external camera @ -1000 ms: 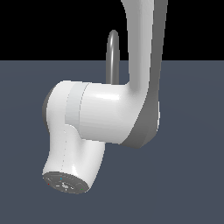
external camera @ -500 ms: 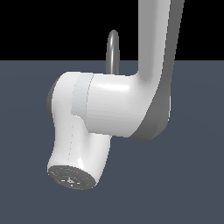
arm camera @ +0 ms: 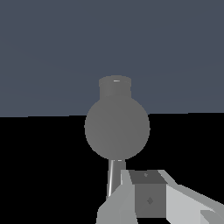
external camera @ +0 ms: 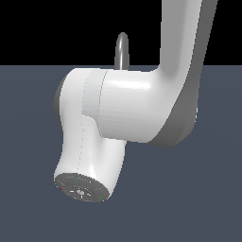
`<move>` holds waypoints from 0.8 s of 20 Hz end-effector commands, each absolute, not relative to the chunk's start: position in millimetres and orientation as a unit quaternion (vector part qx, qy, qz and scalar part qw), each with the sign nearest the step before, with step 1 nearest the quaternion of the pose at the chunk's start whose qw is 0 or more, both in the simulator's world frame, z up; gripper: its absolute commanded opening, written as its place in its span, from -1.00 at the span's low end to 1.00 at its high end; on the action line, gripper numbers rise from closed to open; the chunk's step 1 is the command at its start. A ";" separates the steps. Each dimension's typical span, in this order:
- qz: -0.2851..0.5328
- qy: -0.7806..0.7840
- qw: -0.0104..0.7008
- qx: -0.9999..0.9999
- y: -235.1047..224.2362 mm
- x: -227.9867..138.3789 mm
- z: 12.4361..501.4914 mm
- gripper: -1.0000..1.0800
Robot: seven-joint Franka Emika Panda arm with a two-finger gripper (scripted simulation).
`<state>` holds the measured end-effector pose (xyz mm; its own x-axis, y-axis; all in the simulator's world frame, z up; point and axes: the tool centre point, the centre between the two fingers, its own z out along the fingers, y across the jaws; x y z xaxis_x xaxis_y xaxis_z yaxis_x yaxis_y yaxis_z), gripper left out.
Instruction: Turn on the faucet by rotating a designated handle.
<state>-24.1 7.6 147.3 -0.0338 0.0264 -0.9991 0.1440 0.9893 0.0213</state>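
Exterior view: the white robot arm (external camera: 127,108) fills most of the frame; only the top of the faucet (external camera: 122,49) arch shows behind it, rising above the dark grey floor (external camera: 28,142).
Wrist view: the faucet (arm camera: 117,127) appears as a grey rounded body with a short cylinder beyond it and a thin grey rod (arm camera: 115,179) running toward the camera; the gripper (arm camera: 151,199) sits just beside that rod.
Handle: I cannot tell whether the thin rod is the lever or part of the spout; the exterior view hides the base entirely.
Jaws: only grey blocks at the picture's edge show, so I cannot tell if they are spread or closed.
Handling (judged): rigid, smooth metal, likely slippery; the lever should pivot with a light sideways push near its free end.
Surroundings: bare floor, nothing else near.
Obstruction (judged): the spout itself stands closest to the fingers and could be struck.
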 end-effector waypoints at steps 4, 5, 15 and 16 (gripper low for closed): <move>-0.044 0.715 0.696 0.056 -10.5 -25.5 146.1 -1.00; -0.044 0.714 0.696 0.054 -14.0 -25.7 146.0 -1.00; -0.043 0.707 0.705 0.043 -49.2 -27.2 145.6 -1.00; -0.043 0.706 0.705 0.041 -52.7 -27.2 145.6 -1.00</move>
<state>-28.8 -23.7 148.9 0.0083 0.0454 -0.9989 0.1900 0.9807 0.0461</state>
